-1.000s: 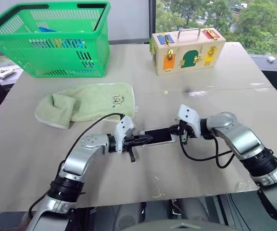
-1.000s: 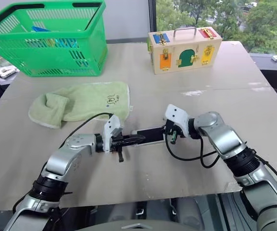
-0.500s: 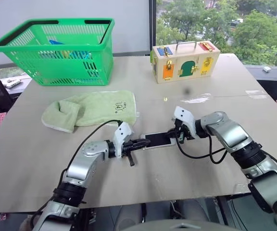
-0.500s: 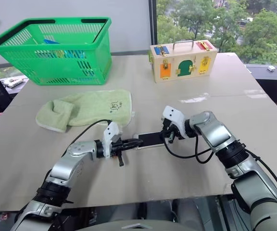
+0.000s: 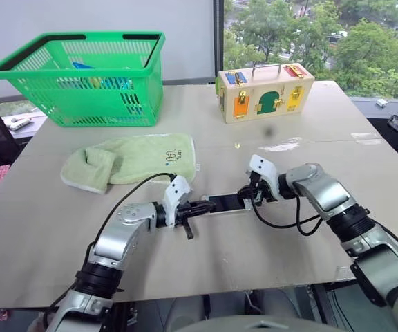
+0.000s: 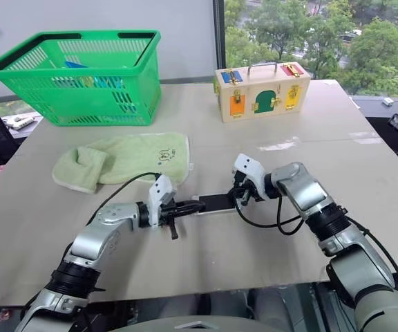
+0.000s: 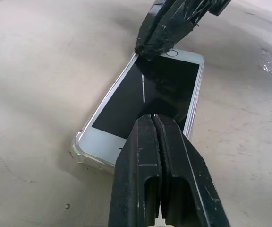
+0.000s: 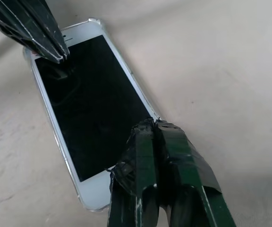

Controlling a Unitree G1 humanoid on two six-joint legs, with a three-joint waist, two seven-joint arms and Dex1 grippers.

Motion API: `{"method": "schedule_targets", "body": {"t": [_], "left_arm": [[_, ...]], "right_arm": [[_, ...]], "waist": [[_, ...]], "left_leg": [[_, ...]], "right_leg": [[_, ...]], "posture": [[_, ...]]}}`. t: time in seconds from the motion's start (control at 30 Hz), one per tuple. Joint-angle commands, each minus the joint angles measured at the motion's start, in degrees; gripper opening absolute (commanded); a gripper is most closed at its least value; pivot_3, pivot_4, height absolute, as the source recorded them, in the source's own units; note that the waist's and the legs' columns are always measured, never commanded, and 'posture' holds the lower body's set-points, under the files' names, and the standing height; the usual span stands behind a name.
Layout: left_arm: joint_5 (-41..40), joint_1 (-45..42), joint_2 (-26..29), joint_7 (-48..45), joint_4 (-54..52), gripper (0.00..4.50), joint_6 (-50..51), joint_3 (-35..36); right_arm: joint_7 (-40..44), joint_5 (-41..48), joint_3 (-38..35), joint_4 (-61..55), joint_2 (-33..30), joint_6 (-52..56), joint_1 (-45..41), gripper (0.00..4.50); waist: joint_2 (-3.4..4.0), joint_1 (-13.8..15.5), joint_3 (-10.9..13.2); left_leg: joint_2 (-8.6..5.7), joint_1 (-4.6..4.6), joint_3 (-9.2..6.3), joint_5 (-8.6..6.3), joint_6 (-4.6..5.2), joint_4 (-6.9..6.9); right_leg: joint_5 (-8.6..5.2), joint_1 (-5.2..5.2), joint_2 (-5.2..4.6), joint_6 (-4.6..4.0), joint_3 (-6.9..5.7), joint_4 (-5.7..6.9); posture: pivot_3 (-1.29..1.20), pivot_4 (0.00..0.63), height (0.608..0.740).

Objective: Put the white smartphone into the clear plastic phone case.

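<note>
The white smartphone (image 7: pixel 150 90) lies flat, screen up, on the table between my two grippers. Around its edge runs the thin rim of the clear plastic phone case (image 7: pixel 77 147), which also shows at the corner (image 8: pixel 95 21). My left gripper (image 7: pixel 155 118) is shut, and its tips hang over the phone's left half (image 5: pixel 209 205). Shut as well, my right gripper (image 8: pixel 150 124) has its tips down at the phone's right end (image 5: pixel 244 194), by the edge. Neither gripper holds anything.
A green towel (image 5: pixel 130 158) lies just behind my left arm. A green basket (image 5: pixel 81 76) stands at the back left and a wooden latch box (image 5: pixel 264 90) at the back centre. The table's front edge (image 5: pixel 206 290) runs close below both arms.
The head camera has tilted, so the whole scene sits differently. My right gripper has sunk a little onto the phone's end. The left gripper and the phone have kept still.
</note>
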Motion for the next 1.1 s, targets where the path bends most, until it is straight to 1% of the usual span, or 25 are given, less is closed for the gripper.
{"method": "schedule_targets", "body": {"t": [0.03, 0.1, 0.17, 0.2, 0.3, 0.4, 0.53, 0.63, 0.73, 0.8, 0.87, 0.97, 1.1], "left_arm": [[1.4, 0.7, 0.3, 0.1, 0.9, 0.04, 1.0, -1.3], [1.5, 0.8, 0.2, 0.1, 1.1, 0.04, 0.8, -1.5], [1.6, 0.9, 0.2, 0.2, 0.8, 0.04, 1.1, -1.6], [1.6, 0.9, 0.2, 0.3, 0.6, 0.04, 1.3, -1.7], [1.5, 0.7, 0.2, 0.5, 0.0, 0.04, 2.1, -1.9], [1.2, 0.4, 0.1, 0.8, -1.2, 0.04, 3.2, -2.0], [0.9, 0.4, 0.1, 1.3, -2.6, 0.04, 4.5, -2.0], [0.8, 0.4, 0.1, 1.7, -3.4, 0.04, 5.2, -1.9], [0.7, 0.5, -0.1, 2.1, -4.0, 0.04, 5.6, -2.0], [0.7, 0.5, -0.4, 2.4, -4.2, 0.04, 5.9, -2.0], [0.8, 0.6, -0.6, 2.6, -4.3, 0.04, 6.0, -2.1], [0.8, 0.6, -0.6, 2.8, -4.5, 0.04, 6.2, -2.1], [0.5, 0.4, -0.5, 2.9, -5.1, 0.04, 6.8, -2.0]], "right_arm": [[-0.5, 1.3, -1.6, -2.3, -1.0, 0.1, 6.9, 0.0], [0.5, 3.4, -4.1, -8.4, -2.1, 1.1, 7.7, 0.0], [2.2, 5.1, -4.6, -14.1, -4.2, 3.4, 8.3, 0.0], [2.8, 5.6, -4.5, -16.3, -5.3, 4.5, 8.5, 0.0], [4.3, 4.6, -1.1, -19.2, -8.3, 6.4, 7.7, 0.0], [3.8, 0.2, 4.2, -16.2, -9.8, 6.4, 6.3, 0.0], [4.3, -3.6, 9.6, -12.4, -11.1, 7.8, 4.4, 0.0], [6.1, -5.9, 13.6, -9.4, -11.5, 7.6, 3.1, 0.0], [8.8, -7.0, 16.4, -8.4, -11.6, 6.8, 2.7, 0.0], [10.1, -8.3, 18.1, -8.2, -11.9, 6.1, 2.7, 0.0], [10.0, -8.9, 17.8, -8.2, -11.7, 5.2, 3.3, 0.0], [9.5, -8.6, 15.1, -8.6, -11.6, 4.0, 3.6, 0.0], [9.8, -3.1, 7.6, -13.1, -10.4, 2.9, 4.3, 0.0]], "waist": [[0.05, 0.0, 0.3], [0.11, 0.1, 0.9], [0.64, 0.1, 1.4], [0.67, 0.1, 1.6], [0.3, 0.1, 2.0], [0.2, 0.0, 2.1], [0.09, 0.0, 2.1], [-0.03, 0.1, 2.0], [-0.27, 0.1, 1.8], [-0.29, 0.1, 1.7], [-0.24, 0.2, 1.6], [-0.3, 0.2, 1.5], [-0.36, 0.2, 1.6]], "left_leg": [[0.0, -0.01, -0.01, 0.0, 0.0, -0.05], [0.0, -0.08, -0.01, 0.0, 0.0, -0.05], [-0.02, -0.43, 0.03, 0.0, 0.0, -0.05], [-0.05, -0.56, 0.05, 0.01, 0.02, -0.06], [-0.08, -0.63, 0.01, 0.13, 0.22, -0.3], [-0.07, -0.65, -0.03, 0.09, 0.15, -0.44], [-0.06, -0.62, -0.08, 0.07, 0.14, -0.47], [-0.06, -0.5, -0.16, 0.07, 0.13, -0.46], [-0.06, -0.47, -0.24, 0.07, 0.12, -0.46], [-0.06, -0.47, -0.31, 0.06, 0.11, -0.46], [-0.06, -0.48, -0.34, 0.06, 0.1, -0.46], [-0.06, -0.49, -0.45, 0.03, 0.06, -0.47], [-0.07, -0.53, -0.51, -0.09, -0.14, -0.47]], "right_leg": [[0.0, 0.0, -0.01, 0.0, -0.01, -0.04], [0.0, -0.04, -0.03, 0.0, -0.02, -0.06], [0.01, -0.34, -0.07, 0.01, -0.05, -0.09], [0.02, -0.44, -0.09, 0.01, -0.04, -0.09], [-0.1, -0.5, 0.01, 0.03, -0.2, -0.11], [-0.16, -0.5, 0.1, 0.09, -0.29, -0.13], [-0.3, -0.48, 0.09, 0.0, -0.54, -0.15], [-0.35, -0.39, 0.05, -0.09, -0.69, -0.19], [-0.36, -0.33, 0.01, -0.1, -0.76, -0.2], [-0.36, -0.27, -0.01, -0.11, -0.77, -0.26], [-0.36, -0.25, -0.02, -0.1, -0.76, -0.32], [-0.36, -0.12, -0.02, -0.1, -0.78, -0.49], [-0.35, -0.05, -0.04, -0.09, -0.83, -0.62]], "posture": [[0.0, 0.15, 0.74], [0.0, 0.15, 0.74], [0.0, 0.15, 0.74], [0.0, 0.15, 0.74], [0.0, 0.15, 0.74], [0.0, 0.15, 0.74], [0.0, 0.15, 0.74], [0.0, 0.15, 0.74], [0.0, 0.15, 0.74], [0.0, 0.15, 0.74], [0.0, 0.15, 0.74], [0.0, 0.15, 0.74], [0.0, 0.15, 0.74]]}}
